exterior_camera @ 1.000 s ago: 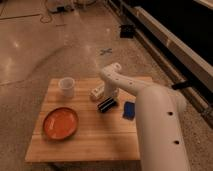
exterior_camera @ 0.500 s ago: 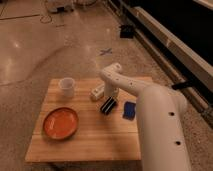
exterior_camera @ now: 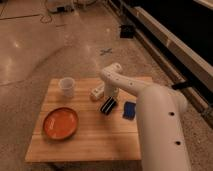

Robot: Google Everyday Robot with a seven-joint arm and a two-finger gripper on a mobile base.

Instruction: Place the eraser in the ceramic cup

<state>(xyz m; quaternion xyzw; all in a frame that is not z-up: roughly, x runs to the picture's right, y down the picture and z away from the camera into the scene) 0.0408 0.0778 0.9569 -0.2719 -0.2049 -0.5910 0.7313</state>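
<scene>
Black gripper above table, cup (exterior_camera: 67, 86) apart

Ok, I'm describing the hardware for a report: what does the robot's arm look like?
The arm is smooth white, built of thick rounded links; a few small dark dots mark the nearest link. No cables show on it. The gripper sits at its far end, above the table.

Wooden table (exterior_camera: 90, 142), cup (exterior_camera: 67, 86), plate (exterior_camera: 60, 124), white block (exterior_camera: 96, 93), blue block (exterior_camera: 129, 110)
</scene>
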